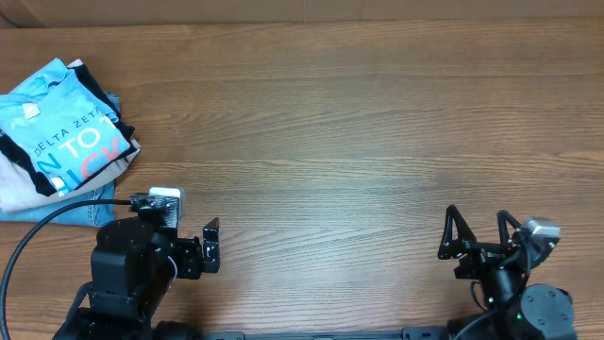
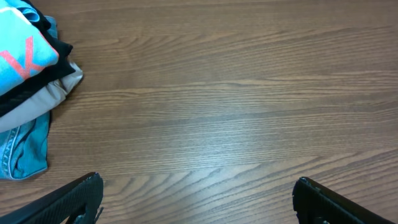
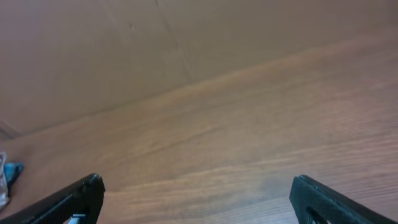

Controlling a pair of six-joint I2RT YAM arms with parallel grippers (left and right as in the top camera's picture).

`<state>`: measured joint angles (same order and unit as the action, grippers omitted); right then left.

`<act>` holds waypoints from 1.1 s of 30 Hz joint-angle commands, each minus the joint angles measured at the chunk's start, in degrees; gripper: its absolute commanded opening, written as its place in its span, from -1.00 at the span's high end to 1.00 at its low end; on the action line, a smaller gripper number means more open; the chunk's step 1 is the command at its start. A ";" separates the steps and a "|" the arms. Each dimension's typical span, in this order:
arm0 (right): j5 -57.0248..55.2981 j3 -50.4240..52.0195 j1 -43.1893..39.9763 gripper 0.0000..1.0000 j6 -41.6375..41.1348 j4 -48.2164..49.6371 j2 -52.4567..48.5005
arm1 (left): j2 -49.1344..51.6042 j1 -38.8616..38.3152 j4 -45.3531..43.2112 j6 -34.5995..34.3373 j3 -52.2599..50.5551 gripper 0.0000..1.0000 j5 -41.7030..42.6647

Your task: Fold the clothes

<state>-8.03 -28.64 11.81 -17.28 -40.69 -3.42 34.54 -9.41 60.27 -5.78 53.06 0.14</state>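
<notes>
Overhead, the T-shirt (image 1: 61, 132) is lying folded atop a garment pile (image 1: 19, 189) at the table's (image 1: 330, 142) far-left corner (folding looks finished). The left gripper (image 1: 211, 246) and right gripper (image 1: 478, 227) are spread and empty, so no further move seems needed.

At far left, the T-shirt (image 1: 61, 123) is covering most of the black garment (image 1: 90, 80) and jeans (image 1: 71, 210), and the frame edge is cropping the pile. The wrist views' lower edges are cutting off the fingers of the left gripper (image 2: 198, 186) and right gripper (image 3: 196, 186).
</notes>
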 commanded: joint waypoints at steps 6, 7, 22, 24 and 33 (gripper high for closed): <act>7.06 12.11 -1.29 -1.00 6.71 16.15 3.26 | -0.13 -0.37 -0.04 0.66 -0.44 -1.00 -0.74; 7.32 13.35 -1.29 -1.00 7.32 18.58 3.26 | -0.13 -0.37 -0.04 0.66 -0.44 -1.00 -0.74; 9.49 28.20 -3.26 -1.00 13.00 37.53 3.26 | -0.13 -0.37 -0.04 0.66 -0.44 -1.00 -0.74; 9.68 28.20 -3.28 -1.00 12.39 36.04 3.26 | -0.13 -0.37 -0.04 0.66 -0.44 -1.00 -0.74; 9.64 28.17 -3.26 -1.00 12.39 36.02 3.26 | -0.13 -0.37 -0.04 0.66 -0.44 -1.00 -0.74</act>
<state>1.26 -1.06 8.97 -5.10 -5.10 -0.73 34.54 -9.41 60.29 -5.78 52.93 0.14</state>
